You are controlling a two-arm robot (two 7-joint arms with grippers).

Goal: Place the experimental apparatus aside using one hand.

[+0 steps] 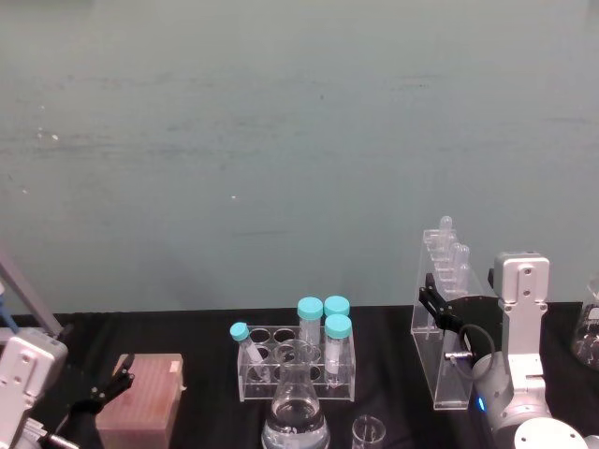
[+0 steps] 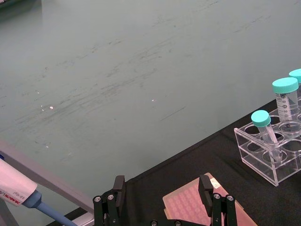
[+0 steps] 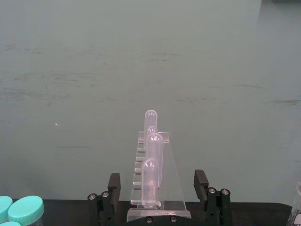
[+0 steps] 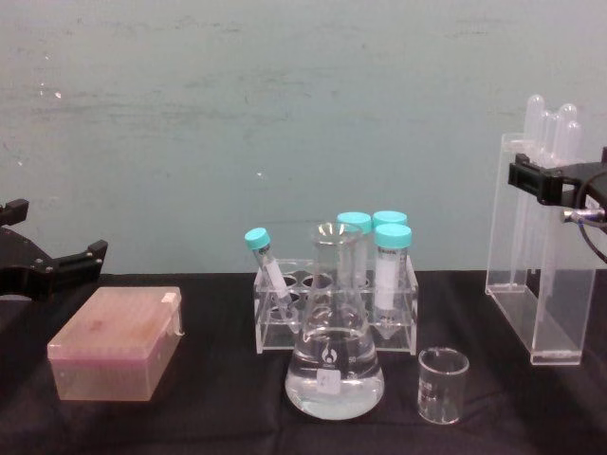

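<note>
Locate the black two-fingered right gripper (image 3: 157, 176) high on the tall clear acrylic stand with round-topped tubes (image 4: 536, 303), at the right of the black-clothed table (image 4: 209, 417). Read the jaws as released: spread to either side of the stand's narrow width, a gap at each wall, no grip taken yet. Note the stand upright, base apparently resting on the cloth, long axis running away from the robot, tubes lined up one behind another between the fingers. Treat this straddle as the governing relation: close across the narrow width, then lift or slide aside. Assign the move to the right arm, nearer by far. Find the left gripper (image 2: 161, 188) well apart at the far left, likewise spread and holding nothing, just above and beside the pink rectangular tip box (image 4: 116, 343). Working outward from the stand, register the small clear glass beaker (image 4: 443, 384) near its left front, then the conical glass flask with clear liquid (image 4: 334, 365), then the clear rack of teal-capped tubes (image 4: 275, 327) just behind the flask. Register also a clear glass vessel (image 1: 588, 332) at the right edge of the head view, near the stand's right side. Expect a high grasp on a tall, light body to allow tilt, so keep it vertical. Choose a path that avoids the beaker on the left and the vessel on the right.
</note>
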